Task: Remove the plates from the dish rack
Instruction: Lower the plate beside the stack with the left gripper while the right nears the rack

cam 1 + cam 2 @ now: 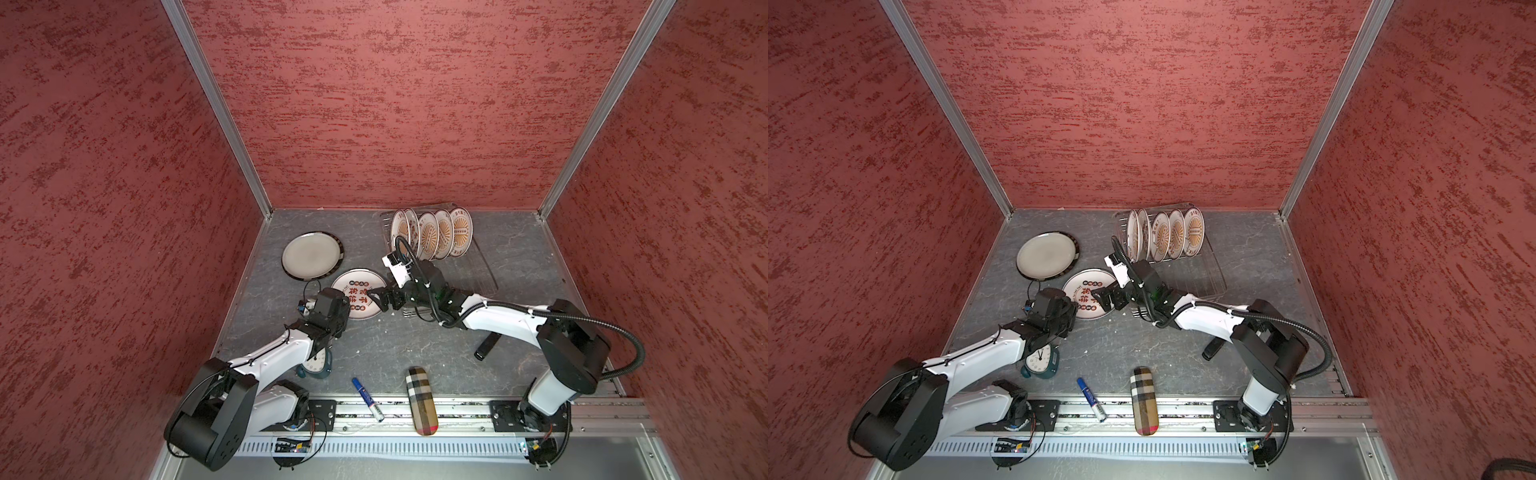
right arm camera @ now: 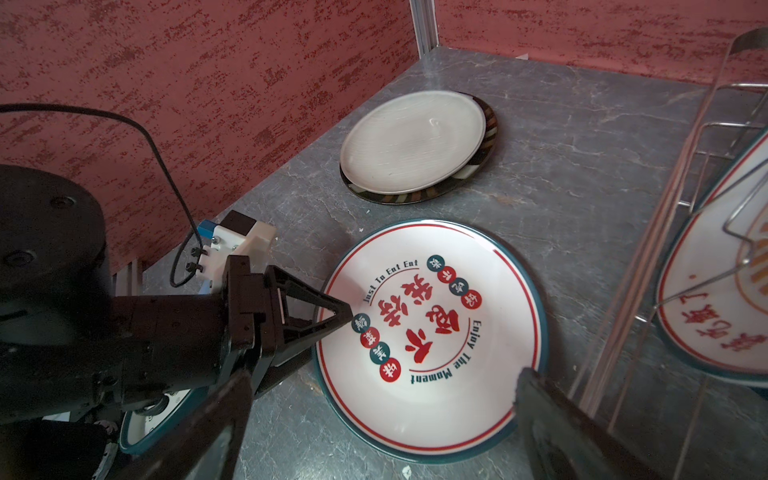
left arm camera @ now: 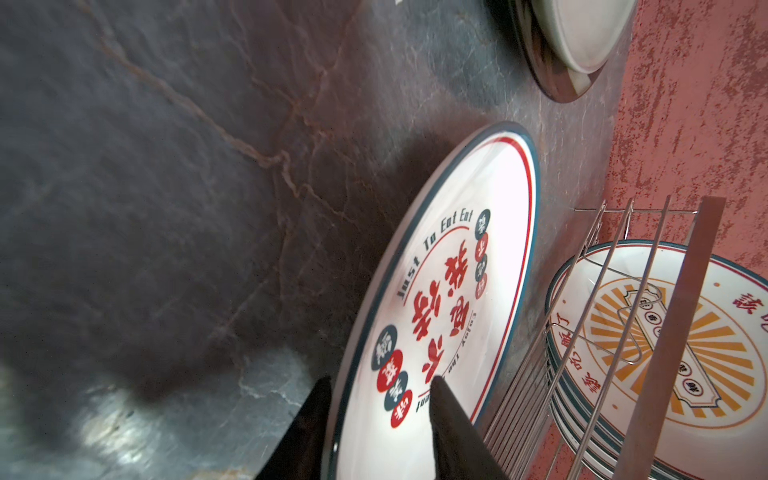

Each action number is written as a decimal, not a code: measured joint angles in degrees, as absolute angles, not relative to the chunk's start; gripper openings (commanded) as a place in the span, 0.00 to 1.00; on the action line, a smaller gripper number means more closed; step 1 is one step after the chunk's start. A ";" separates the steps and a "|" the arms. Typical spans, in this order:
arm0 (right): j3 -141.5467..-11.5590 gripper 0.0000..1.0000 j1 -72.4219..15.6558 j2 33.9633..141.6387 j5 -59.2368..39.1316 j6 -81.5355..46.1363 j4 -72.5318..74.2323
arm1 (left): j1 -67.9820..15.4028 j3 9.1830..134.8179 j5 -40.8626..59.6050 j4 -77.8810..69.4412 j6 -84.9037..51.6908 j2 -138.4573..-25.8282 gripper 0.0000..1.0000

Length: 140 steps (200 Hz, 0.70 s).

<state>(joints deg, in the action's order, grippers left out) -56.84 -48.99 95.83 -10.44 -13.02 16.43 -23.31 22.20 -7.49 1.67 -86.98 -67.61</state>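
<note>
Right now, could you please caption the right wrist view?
Left hand straddles the rim of a lettered plate beside the dish rack.

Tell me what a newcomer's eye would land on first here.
First, the row of sunburst plates standing on edge in the dish rack at the back of the table. Next, the red-lettered plate lying flat mid-table, with the left pincer open astride its rim and the right pincer wide open at its other side.
</note>
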 measured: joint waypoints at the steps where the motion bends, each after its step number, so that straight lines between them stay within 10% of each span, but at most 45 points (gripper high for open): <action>1: -56.84 0.99 -48.99 95.83 -10.44 -13.02 16.43 | -23.31 22.20 -7.51 1.69 -87.00 -67.61 0.42; 140: -56.84 0.99 -48.99 96.14 -9.76 -12.95 16.43 | -23.31 22.17 -10.96 3.01 -88.68 -67.96 0.55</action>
